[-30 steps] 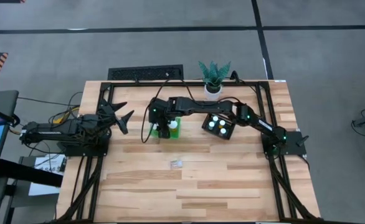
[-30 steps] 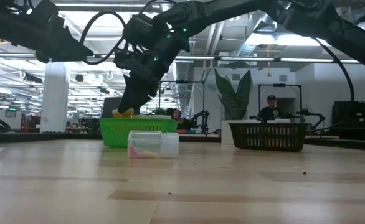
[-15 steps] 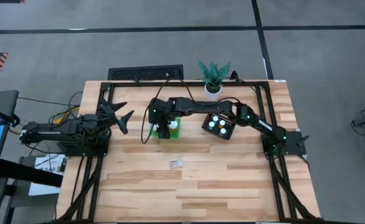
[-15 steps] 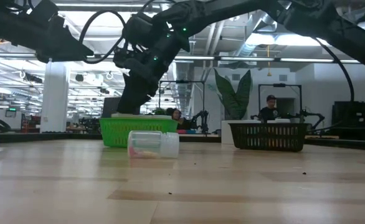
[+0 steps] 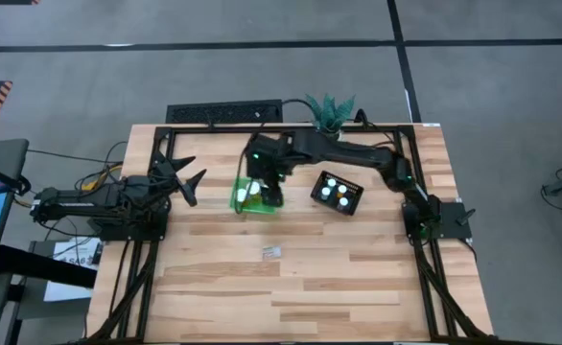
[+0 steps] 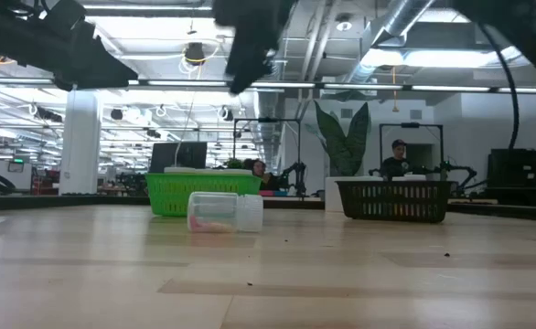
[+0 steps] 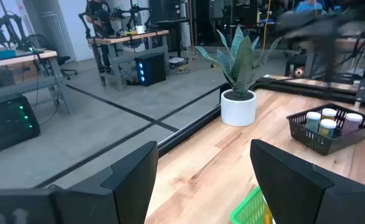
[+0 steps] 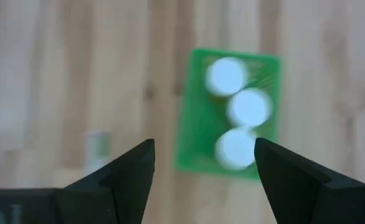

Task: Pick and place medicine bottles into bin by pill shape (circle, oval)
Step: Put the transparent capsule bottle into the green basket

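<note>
Lone bottle [image 6: 224,212] lies on its side on the table [image 5: 358,278], near of the green bin [image 5: 254,197] and well apart from it. Long axis runs left-right in the low view; white cap at the right end. In the high view it is a small pale speck [image 5: 271,252].

Judgement: light, stiff clear plastic, smooth, likely to roll. Best taken across the barrel, mid-length.

Green bin holds three white-capped bottles [image 8: 241,107]; black bin [image 5: 336,193] holds more.

Right gripper [image 8: 204,165] above the green bin, fingers spread, holding nothing. Left gripper [image 7: 204,168] parked at far left, fingers wide apart, empty.
</note>
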Robot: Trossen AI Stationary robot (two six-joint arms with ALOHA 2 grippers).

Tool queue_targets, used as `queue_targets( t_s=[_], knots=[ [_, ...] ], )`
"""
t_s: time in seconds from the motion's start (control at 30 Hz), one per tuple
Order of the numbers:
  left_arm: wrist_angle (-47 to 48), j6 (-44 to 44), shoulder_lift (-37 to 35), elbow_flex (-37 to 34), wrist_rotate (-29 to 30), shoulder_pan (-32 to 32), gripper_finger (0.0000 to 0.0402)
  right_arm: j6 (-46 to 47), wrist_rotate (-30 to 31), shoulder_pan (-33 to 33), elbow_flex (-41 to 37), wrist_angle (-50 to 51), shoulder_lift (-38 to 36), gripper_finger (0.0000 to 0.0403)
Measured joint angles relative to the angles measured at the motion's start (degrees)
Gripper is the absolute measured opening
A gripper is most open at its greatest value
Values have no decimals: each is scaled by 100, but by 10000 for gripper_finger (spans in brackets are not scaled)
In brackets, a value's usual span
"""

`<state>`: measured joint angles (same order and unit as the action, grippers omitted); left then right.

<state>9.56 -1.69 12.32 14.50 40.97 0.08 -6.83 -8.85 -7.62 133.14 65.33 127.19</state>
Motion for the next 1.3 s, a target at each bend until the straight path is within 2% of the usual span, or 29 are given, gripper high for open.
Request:
queue_targets(
  t_s=[0.13, 0.3, 0.43, 0.6, 0.8, 0.93, 1.03, 1.3],
  knots=[
    [-8, 0, 0, -2, 0, 0, 251, 468, 107, 487, 0, 609, -270, 282],
    [-4, -1, 1, -2, 0, 0, 251, 667, 327, 1234, -36, 1135, -73, 282],
    [2, -59, 1, -2, -2, 0, 251, 974, 831, 1789, -390, 957, 159, 282],
    [12, -68, 2, -2, -4, 0, 251, 948, 1572, 2225, -1247, -54, 359, 282],
    [12, -87, 2, -2, -1, 2, 251, 1158, 1667, 2171, -2191, -932, 302, 282],
    [16, -123, 0, -2, -2, 2, 251, 1386, 1574, 2121, -2428, -1107, 272, 282],
    [14, -151, 2, -2, -4, 1, 251, 1392, 1287, 2148, -2605, -1353, 269, 282],
    [12, -153, 2, -2, -4, 2, 251, 1386, 1240, 2165, -2976, -1993, 269, 282]
  ],
)
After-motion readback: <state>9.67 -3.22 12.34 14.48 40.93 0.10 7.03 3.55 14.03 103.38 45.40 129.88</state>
